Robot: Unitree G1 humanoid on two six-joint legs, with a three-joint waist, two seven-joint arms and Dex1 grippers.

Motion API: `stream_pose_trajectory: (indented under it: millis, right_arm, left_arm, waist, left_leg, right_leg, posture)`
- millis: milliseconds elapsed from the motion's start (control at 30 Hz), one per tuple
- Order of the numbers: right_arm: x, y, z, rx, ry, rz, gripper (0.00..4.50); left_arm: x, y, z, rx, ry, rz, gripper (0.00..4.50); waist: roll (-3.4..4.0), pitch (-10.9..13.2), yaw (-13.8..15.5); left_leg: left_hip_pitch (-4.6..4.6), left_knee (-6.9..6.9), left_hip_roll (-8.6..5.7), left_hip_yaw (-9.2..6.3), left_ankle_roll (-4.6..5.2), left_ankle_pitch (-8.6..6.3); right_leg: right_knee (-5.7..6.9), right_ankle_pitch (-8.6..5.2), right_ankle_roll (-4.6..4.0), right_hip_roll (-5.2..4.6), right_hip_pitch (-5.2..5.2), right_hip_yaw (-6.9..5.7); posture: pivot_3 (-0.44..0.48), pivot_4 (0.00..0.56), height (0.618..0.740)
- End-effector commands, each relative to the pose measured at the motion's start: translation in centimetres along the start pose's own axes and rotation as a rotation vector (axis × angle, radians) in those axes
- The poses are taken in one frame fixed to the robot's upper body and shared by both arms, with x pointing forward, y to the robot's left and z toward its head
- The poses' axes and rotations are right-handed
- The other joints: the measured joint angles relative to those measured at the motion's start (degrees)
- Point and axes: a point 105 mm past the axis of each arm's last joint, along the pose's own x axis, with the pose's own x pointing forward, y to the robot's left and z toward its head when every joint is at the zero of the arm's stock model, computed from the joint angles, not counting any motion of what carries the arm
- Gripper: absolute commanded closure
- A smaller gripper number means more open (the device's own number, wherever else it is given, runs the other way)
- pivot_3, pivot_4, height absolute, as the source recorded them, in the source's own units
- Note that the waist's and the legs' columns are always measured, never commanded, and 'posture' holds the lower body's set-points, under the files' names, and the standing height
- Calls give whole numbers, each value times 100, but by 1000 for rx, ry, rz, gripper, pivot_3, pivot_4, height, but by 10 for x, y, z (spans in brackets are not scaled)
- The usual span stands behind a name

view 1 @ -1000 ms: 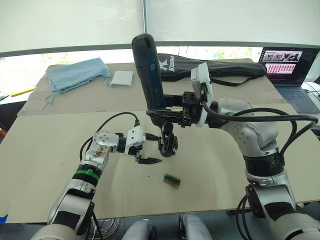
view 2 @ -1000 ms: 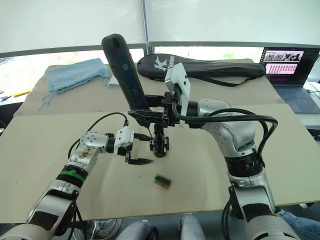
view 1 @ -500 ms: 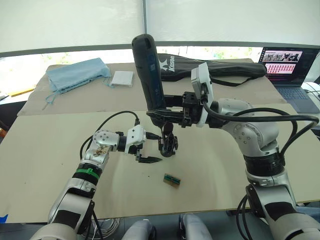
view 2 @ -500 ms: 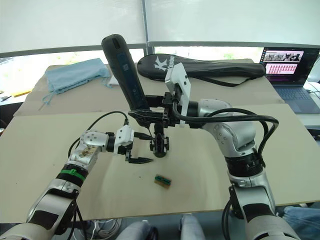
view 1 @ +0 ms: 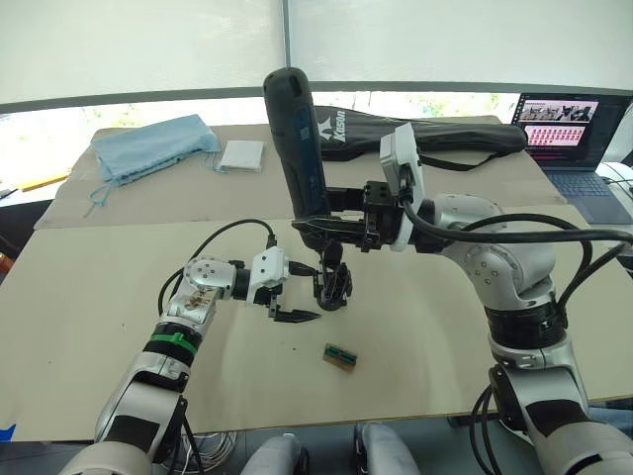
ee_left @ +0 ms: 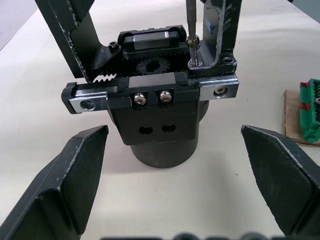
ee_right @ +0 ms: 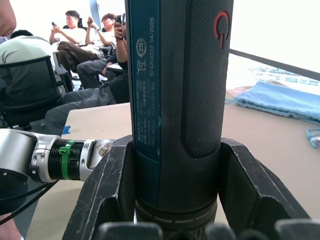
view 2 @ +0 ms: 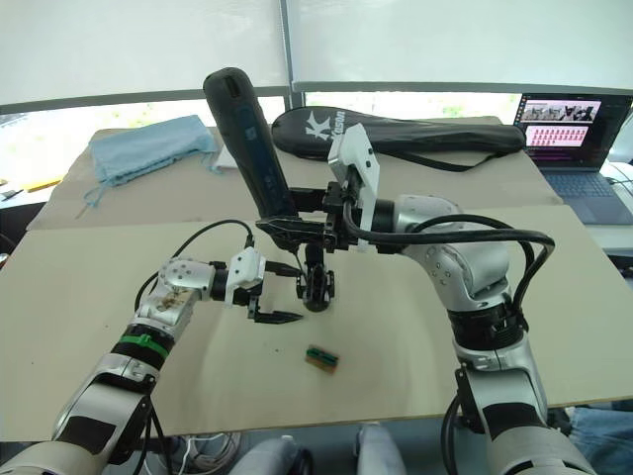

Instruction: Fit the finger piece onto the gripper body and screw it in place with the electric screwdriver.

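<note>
While my right end effector [view 1: 331, 226] grips the screwdriver [view 1: 297, 148] bit-down on the gripper body [ee_left: 155, 107] screw, I should keep it vertical; left end effector [ee_left: 175, 175] open beside it.

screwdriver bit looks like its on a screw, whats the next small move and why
Probably run the electric screwdriver with light downward pressure: the right tool is clamped on it and its bit meets a screw on the gripper body, while the left tool waits open beside it.
</note>
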Motion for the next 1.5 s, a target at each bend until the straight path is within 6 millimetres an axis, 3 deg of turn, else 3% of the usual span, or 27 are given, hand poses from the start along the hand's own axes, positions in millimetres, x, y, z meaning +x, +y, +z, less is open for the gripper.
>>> stream_pose_trajectory:
  millis: [33, 533, 1067, 1167, 1267, 1500]
  right_arm:
    - [-5, 4, 21, -88, -68, -2, 2621]
    - [-4, 9, 11, -92, -67, 12, 2621]
    - [-4, 13, -8, -107, -41, 39, 2621]
    - [-4, 11, -15, -96, -22, 40, 2621]
    - [-7, 7, -28, -57, 11, 46, 2621]
    - [-11, 2, -58, 32, 91, 74, 2621]
  left_arm:
    - [1, 6, 12, 42, -19, 1, 0]
    - [5, 4, 11, 25, -23, -1, 0]
    - [35, 14, -1, -39, -25, 79, 0]
    - [35, 16, -2, -41, -28, 80, 764]
    - [35, 15, -5, -23, -9, 68, 2147]
    - [36, 19, -4, -27, -20, 82, 2158]
  waist:
    - [0, 0, 0]
    - [0, 0, 4]
    - [-1, -1, 5]
    - [-1, -1, 8]
    - [-3, -2, 13]
    - [-5, -5, 14]
  left_leg:
    - [0, 0, 0, 0, 0, 0]
    - [0, 1, 0, 0, 0, 0]
    - [0, 8, -1, 1, 0, 0]
    - [0, 12, -2, 1, 0, 0]
    - [0, 21, -2, 0, 0, 0]
    - [30, 33, 1, 0, 1, -1]
  right_leg:
    - [0, 0, 0, 0, 0, 0]
    - [0, 0, 0, 1, 0, 0]
    - [4, 0, 0, 2, 2, 1]
    - [3, 0, 0, 2, 3, 0]
    - [0, 0, 0, 2, 8, -1]
    - [-5, 0, 0, 1, 41, 2]
  posture:
    - [0, 150, 736]
    - [0, 150, 736]
    - [0, 150, 736]
    - [0, 150, 736]
    - [0, 150, 736]
    - [0, 150, 736]
